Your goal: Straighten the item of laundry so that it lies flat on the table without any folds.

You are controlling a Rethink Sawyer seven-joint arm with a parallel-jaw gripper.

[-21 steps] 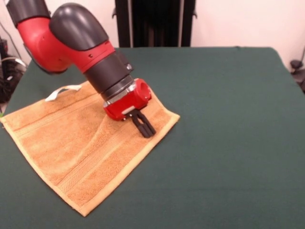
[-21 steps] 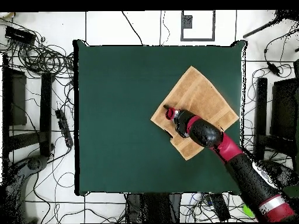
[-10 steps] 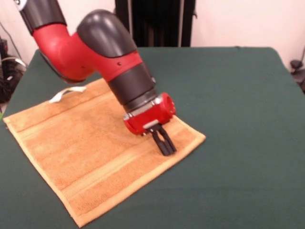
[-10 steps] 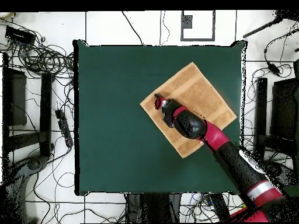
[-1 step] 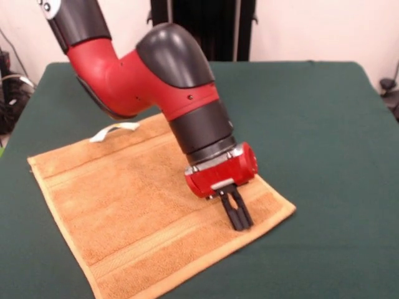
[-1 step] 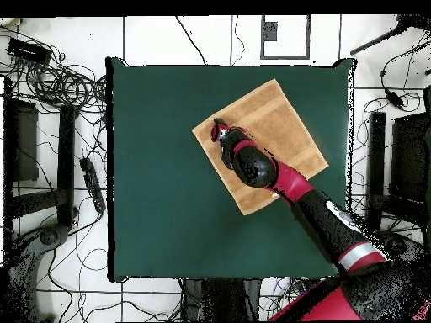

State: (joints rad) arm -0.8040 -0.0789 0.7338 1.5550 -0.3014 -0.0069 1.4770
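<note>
The towel [image 5: 131, 205] lies spread on the table [image 5: 324, 137] — left of centre (front view); the gripper [image 5: 239, 219] presses its right corner.

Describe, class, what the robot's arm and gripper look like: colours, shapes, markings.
The arm is thick and rounded, alternating glossy red and dark grey-black segments, with a bulbous dark elbow cap. A silver ring joins the dark wrist to a short red cylindrical end block. The gripper is small: two slim black fingers side by side.

Pale wall [image 5: 324, 28] behind, dark upright stand [image 5: 202, 28] against it, white tiled floor [image 6: 59, 277], tangled black cables [image 6: 59, 80], dark frames [image 6: 38, 160] at the sides
</note>
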